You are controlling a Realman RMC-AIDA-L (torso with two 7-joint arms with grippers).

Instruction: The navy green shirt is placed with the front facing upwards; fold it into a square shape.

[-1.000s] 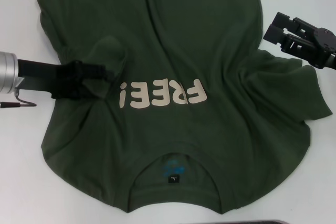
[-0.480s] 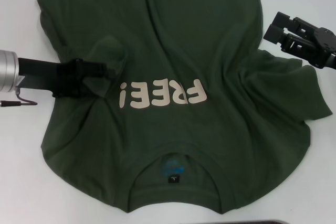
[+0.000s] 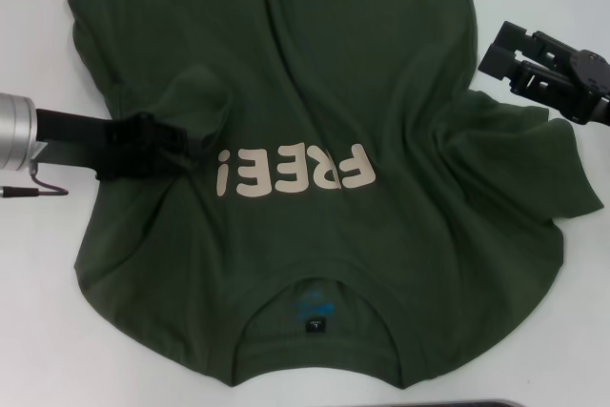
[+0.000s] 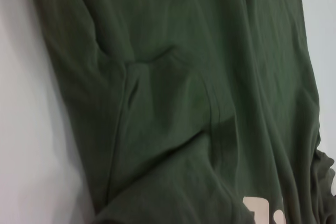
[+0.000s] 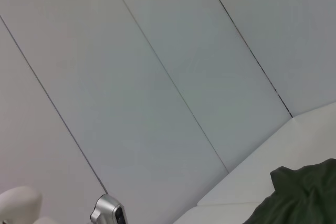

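The navy green shirt [image 3: 315, 64] lies front up on the white table [image 3: 38, 312], collar and black tag [image 3: 314, 325] nearest me, with cream letters [image 3: 294, 171] across the chest. Its left sleeve [image 3: 195, 102] is folded inward over the body in a bunched flap. My left gripper [image 3: 186, 140] reaches in from the left and rests low on the cloth just below that flap. The left wrist view shows creased shirt fabric [image 4: 184, 103] and a bit of lettering [image 4: 257, 205]. My right gripper [image 3: 500, 59] hovers open beside the shirt's right edge, near the spread right sleeve [image 3: 543, 178].
White tabletop surrounds the shirt on the left and right. A dark object's edge [image 3: 448, 404] shows at the near border. The right wrist view shows mostly wall panels, a corner of shirt [image 5: 304, 192] and a silver part [image 5: 107, 211].
My left gripper has slipped slightly toward the right and lower on the cloth. The folded sleeve and the right arm have stayed put.
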